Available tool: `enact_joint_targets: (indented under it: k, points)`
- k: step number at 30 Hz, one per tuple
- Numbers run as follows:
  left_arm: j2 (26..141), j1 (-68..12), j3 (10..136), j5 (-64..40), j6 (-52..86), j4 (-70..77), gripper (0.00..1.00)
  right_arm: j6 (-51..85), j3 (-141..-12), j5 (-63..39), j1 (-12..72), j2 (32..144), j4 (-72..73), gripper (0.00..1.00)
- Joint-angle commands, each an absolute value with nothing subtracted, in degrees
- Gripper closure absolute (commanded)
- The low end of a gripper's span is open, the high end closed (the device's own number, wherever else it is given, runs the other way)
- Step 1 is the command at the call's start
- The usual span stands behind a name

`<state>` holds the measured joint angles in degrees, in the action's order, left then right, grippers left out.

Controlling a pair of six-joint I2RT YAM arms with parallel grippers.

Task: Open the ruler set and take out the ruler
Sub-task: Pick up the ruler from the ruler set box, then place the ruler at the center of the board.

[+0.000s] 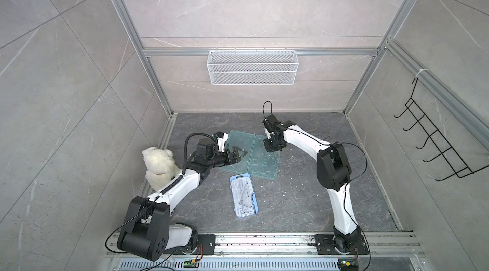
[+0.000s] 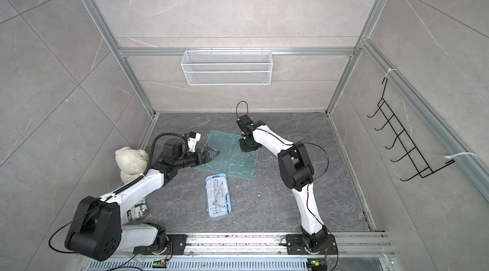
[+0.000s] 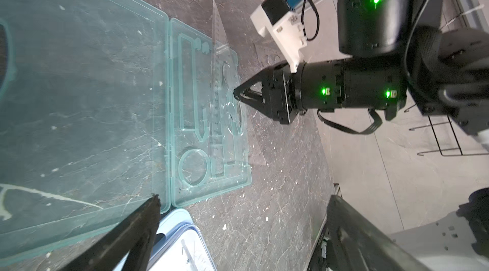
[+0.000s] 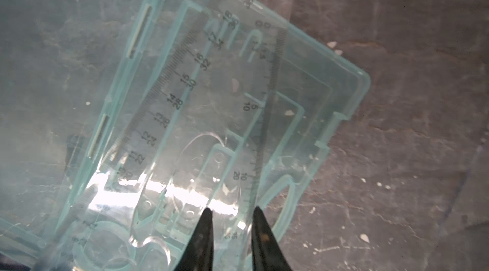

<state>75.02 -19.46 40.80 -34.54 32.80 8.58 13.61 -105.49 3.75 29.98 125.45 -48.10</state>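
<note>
Clear plastic ruler [image 4: 211, 113], triangular, is tilted over the tray half of the green case [image 1: 264, 167], which is open flat on the dark table [image 1: 304, 198]. In the left wrist view two of its corners reach past the tray rim.

Risks noted: the ruler is thin, slick and flat, so a pinch on its edge is likely to slip. It could also drag the light case along, since nothing is seen pinning the case down. The left gripper [image 1: 239, 156] hangs over the lid half with jaws spread wide, holding nothing. A lift at one edge may also catch the far corner on the tray ribs.

Position: the right gripper [image 4: 234, 219] points tip-down at the ruler, jaws narrowly parted. The scaled edge runs between the fingertips, close to one of them; whether they pinch it cannot be told
</note>
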Motion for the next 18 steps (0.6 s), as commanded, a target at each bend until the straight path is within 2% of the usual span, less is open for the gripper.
enact_joint_targets:
  k: [1,5,11,18]
  points:
    - [72.78,-22.08,43.81,-33.61,26.78,7.02,0.0,16.84,-101.9,5.21,27.28,121.05,-47.7,0.83]
    - [72.4,-24.79,44.51,-32.01,25.6,6.23,0.0,17.92,-96.1,5.53,22.78,117.39,-46.18,0.83]
    - [72.28,-34.63,46.69,-27.35,16.04,2.58,0.01,19.78,-87.31,6.15,14.67,112.35,-44.44,0.83]
    - [73.28,-39.36,50.69,-24.23,10.73,-4.56,0.01,25.11,-80.02,6.29,5.89,108.57,-42.89,0.83]
